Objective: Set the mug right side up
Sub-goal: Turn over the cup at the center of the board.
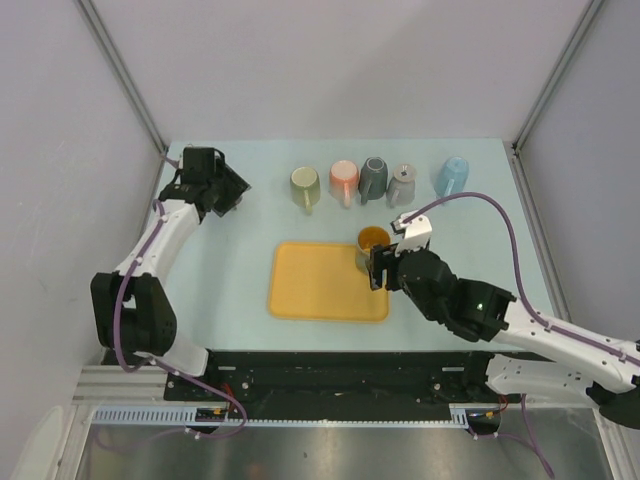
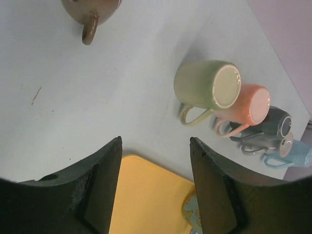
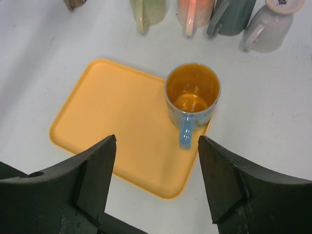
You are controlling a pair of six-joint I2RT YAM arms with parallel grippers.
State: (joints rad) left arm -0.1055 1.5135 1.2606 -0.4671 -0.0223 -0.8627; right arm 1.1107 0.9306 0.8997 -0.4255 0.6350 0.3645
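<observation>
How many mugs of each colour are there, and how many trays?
Green mug: 1
Pink mug: 1
Dark grey mug: 1
Light grey mug: 1
Light blue mug: 1
Brown mug: 1
Blue-handled mug, orange inside: 1
Yellow tray: 1
Total: 7 mugs and 1 tray, 8 things

Mug (image 3: 191, 97): glossy glazed ceramic, smooth inside and out. Tray (image 3: 112, 112): smooth yellow plastic, satin sheen. Table (image 3: 39, 63): smooth matt surface, faintly scuffed.
</observation>
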